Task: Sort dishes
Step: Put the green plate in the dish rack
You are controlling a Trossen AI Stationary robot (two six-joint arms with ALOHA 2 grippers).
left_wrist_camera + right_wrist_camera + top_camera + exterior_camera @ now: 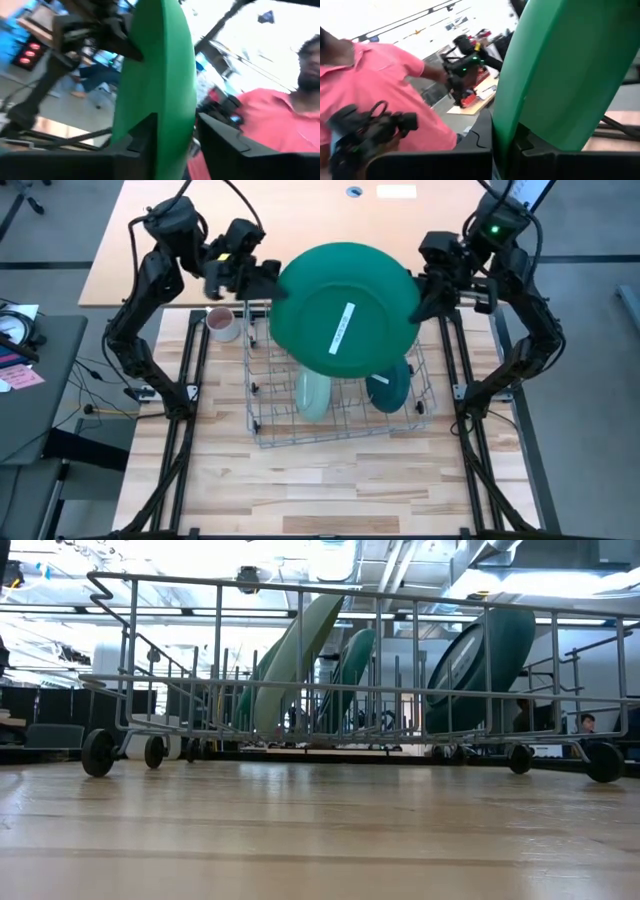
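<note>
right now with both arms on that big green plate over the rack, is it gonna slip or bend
Probably stiff: the big green plate keeps a flat round shape though only one tool, the right, grips only its rim. Its glossy surface suggests it could slip between the fingers. Held high above the wire rack, it would likely chip if dropped.

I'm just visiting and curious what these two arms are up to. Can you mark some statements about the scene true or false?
1. Both claws grip one large green plate above the wire rack. False: only the right claw grips it; the left claw has opened.
2. The rack is empty. False: a pale mint plate and a teal plate stand in it.
3. The mug sits inside the rack. False: it is beside the rack.
4. A person in a pink shirt is nearby. True.
</note>
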